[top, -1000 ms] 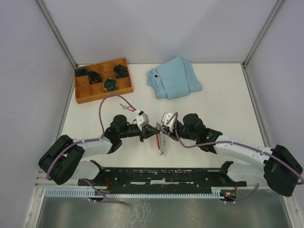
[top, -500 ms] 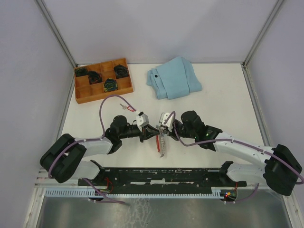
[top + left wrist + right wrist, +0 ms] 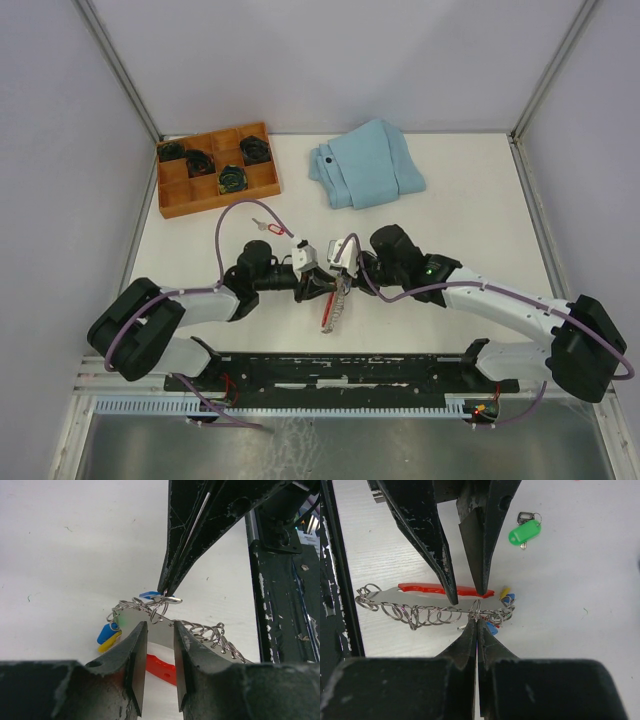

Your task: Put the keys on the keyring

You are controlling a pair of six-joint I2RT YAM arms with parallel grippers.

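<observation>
The keyring, a red strip with a metal band of silvery loops, is held above the white table between both arms. My right gripper is shut, pinching one loop of the keyring near its tagged end. My left gripper faces it from the other side, open, its fingertips just over the strip with a bare gap between them. Blue and yellow key tags hang at the keyring's end. A green-tagged key lies loose beyond. A red-tagged key lies by the left arm.
An orange compartment tray sits at the back left and a folded light-blue cloth at the back centre. The black base rail runs along the near edge, in front of the keyring.
My left gripper has opened from shut. My right gripper has shut on a loop. Both grippers have hardly moved, and the keyring has shifted slightly left.
</observation>
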